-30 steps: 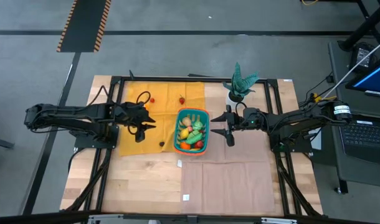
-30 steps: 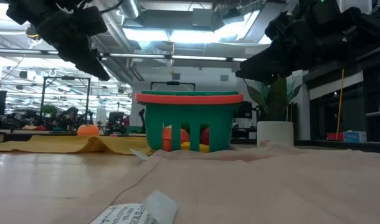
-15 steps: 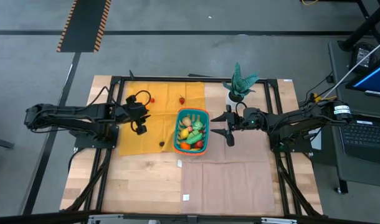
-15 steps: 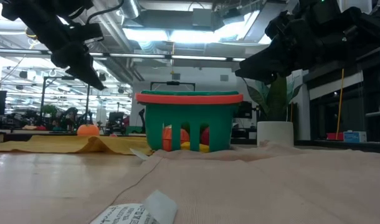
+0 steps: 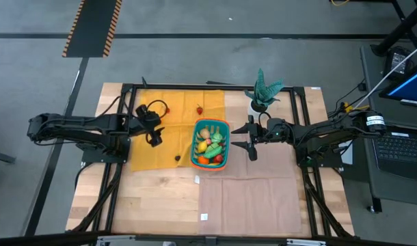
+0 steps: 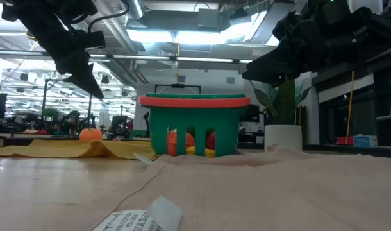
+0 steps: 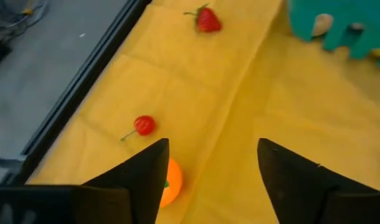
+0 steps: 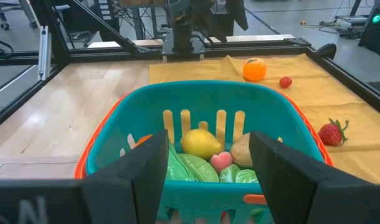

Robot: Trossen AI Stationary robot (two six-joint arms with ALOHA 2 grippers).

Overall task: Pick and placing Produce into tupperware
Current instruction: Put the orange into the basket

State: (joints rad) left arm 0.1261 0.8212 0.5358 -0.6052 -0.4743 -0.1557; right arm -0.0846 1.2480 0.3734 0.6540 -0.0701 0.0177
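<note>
The teal basket (image 5: 210,143) with an orange rim stands mid-table and holds several toy fruits and vegetables (image 8: 202,143). On the yellow cloth (image 5: 143,154) lie an orange (image 7: 169,190), a cherry (image 7: 144,124) and a strawberry (image 7: 207,20). My left gripper (image 5: 152,125) hangs open above the cloth, left of the basket, with the orange just beyond one fingertip (image 7: 156,162). My right gripper (image 5: 251,140) hangs open at the basket's right side, looking into it (image 8: 209,140). Both are empty.
A potted green plant (image 5: 263,92) in a white pot (image 6: 283,136) stands behind my right gripper. A tan cloth (image 5: 249,198) covers the near right of the table. A small dark item (image 5: 178,158) lies on the yellow cloth, and white labels (image 5: 197,180) lie near the basket.
My left gripper has moved away from the basket toward the table's far-left, toward the orange, has turned about and has come down somewhat. It has opened wider. My right arm has kept still.
</note>
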